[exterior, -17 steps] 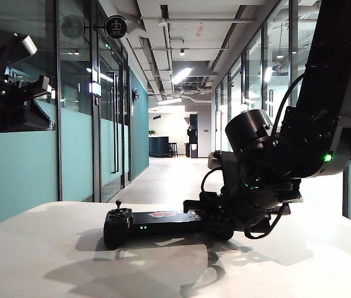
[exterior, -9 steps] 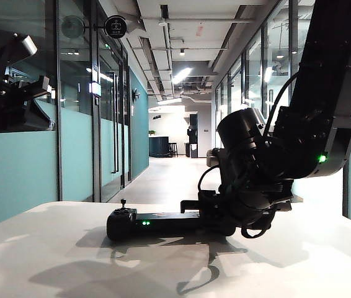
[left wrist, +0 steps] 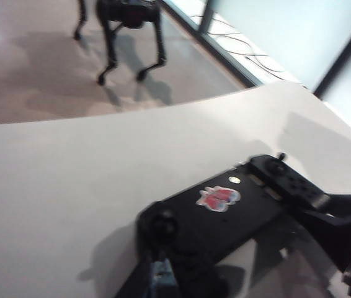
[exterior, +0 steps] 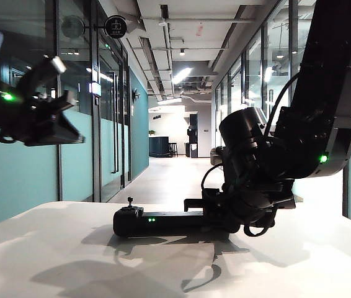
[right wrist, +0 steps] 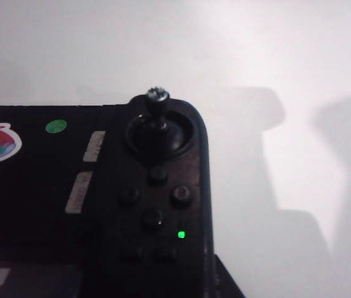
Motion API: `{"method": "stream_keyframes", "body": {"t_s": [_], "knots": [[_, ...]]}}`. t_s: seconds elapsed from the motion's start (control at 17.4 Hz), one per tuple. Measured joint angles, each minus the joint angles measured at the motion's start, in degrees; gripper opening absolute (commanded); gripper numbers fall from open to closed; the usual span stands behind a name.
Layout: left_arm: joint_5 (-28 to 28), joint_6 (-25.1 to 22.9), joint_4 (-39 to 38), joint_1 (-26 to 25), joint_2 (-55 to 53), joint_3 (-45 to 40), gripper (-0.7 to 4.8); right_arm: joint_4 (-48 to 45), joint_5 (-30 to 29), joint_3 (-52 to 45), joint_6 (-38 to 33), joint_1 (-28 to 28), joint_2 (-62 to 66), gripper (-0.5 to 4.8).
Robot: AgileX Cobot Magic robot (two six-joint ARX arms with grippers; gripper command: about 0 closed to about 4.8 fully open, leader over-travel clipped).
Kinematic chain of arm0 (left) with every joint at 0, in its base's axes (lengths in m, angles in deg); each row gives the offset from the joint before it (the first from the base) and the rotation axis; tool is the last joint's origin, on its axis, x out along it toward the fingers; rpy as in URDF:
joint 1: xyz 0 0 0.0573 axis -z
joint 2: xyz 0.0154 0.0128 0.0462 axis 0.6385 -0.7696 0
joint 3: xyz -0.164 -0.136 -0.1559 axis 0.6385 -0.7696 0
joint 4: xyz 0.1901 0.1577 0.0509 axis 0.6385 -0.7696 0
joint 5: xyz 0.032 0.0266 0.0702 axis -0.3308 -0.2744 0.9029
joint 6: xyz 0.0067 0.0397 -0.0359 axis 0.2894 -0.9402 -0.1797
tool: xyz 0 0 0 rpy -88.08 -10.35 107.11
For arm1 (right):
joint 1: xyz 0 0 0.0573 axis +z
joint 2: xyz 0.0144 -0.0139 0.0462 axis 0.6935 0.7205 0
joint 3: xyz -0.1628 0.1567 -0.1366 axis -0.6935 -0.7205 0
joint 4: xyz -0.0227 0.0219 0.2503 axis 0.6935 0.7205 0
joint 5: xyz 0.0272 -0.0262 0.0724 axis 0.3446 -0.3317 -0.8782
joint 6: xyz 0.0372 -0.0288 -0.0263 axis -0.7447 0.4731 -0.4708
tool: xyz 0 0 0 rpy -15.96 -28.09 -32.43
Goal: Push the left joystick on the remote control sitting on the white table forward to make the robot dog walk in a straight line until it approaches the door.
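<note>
The joystick [exterior: 130, 202], a thin, likely springy stub, stands at the remote's [exterior: 163, 222] left end on the table [exterior: 51, 261]; nudge its knob lightly. The right gripper [exterior: 216, 217] grasps the remote's other end. The left gripper [exterior: 54, 118] hovers high; it is clenched.

My right arm [exterior: 324, 81] is matte black all over: a broad boxy upper link, then a fat round joint housing with a lighter, glossy cap at about ten o'clock of it. A small green lamp glows on the link's lower corner. Thin black cables loop from the link down around the wrist. My left arm [exterior: 20, 108] is black too, angular and wedge-shaped, with a green lamp at its nine o'clock edge and a pale tab on top.
</note>
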Motion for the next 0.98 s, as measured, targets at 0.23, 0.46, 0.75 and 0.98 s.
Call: {"method": "stream_keyframes", "body": {"t_s": [0.23, 0.46, 0.75, 0.98], "knots": [[-0.04, 0.0, 0.09, 0.2, -0.09, 0.07, -0.05, -0.35, -2.51, 0.04, -0.22, -0.09, -0.02, 2.85], [-0.07, 0.0, 0.09, 0.22, -0.09, 0.09, -0.05, -0.39, -3.21, 0.04, -0.02, -0.2, -0.02, 3.34], [-0.09, 0.0, 0.09, 0.22, -0.09, 0.11, -0.05, 1.81, -6.32, 0.04, 0.9, -1.88, -0.04, 3.34], [-0.22, 0.0, 0.09, 0.22, -0.09, 0.11, -0.05, 2.08, -9.88, 0.04, 0.9, -3.69, -0.66, 3.33]]}}
